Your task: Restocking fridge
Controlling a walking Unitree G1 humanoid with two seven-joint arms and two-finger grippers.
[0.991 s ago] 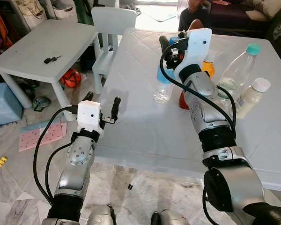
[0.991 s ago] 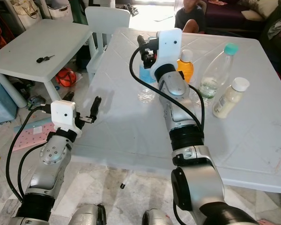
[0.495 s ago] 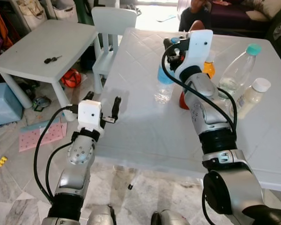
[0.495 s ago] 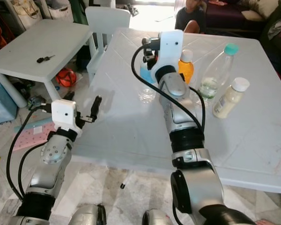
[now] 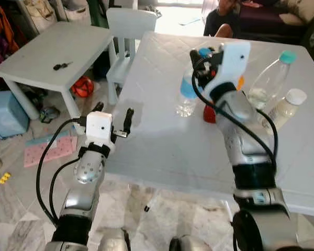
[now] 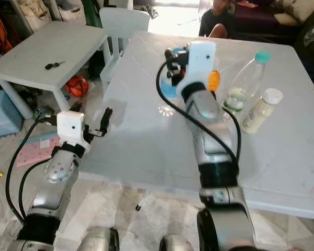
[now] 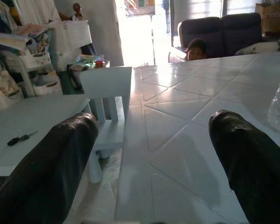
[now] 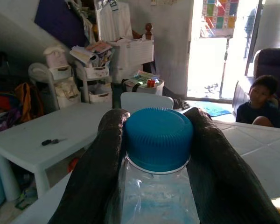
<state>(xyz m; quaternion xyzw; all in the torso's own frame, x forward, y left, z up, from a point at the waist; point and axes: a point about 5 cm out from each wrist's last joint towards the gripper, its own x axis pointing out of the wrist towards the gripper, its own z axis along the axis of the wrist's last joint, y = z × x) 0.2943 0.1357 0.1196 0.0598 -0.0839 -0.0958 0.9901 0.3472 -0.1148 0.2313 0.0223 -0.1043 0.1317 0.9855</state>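
Note:
A clear water bottle (image 5: 186, 98) with a blue cap (image 8: 158, 139) stands on the big white table (image 5: 162, 146). My right gripper (image 5: 203, 54) is at its top, and both black fingers (image 8: 95, 172) press against the cap and neck, shut on it. My left gripper (image 5: 114, 113) hangs open at the table's near left edge with nothing between its fingers (image 7: 46, 168). To the right of the bottle stand an orange juice bottle (image 6: 214, 80), a clear bottle with a teal cap (image 5: 267, 82) and a cream-filled bottle with a white cap (image 5: 286, 106).
A red object (image 5: 210, 114) sits behind my right arm. A low white table (image 5: 47, 49) with keys (image 5: 59, 66) and a small white chair (image 5: 129, 22) stand to the left. A person (image 5: 225, 11) sits at the far end. Toys and a blue box (image 5: 8, 112) litter the floor.
My right wrist has shifted to the right at the bottle's top, and the whole view has shifted slightly too. The left arm holds its place.

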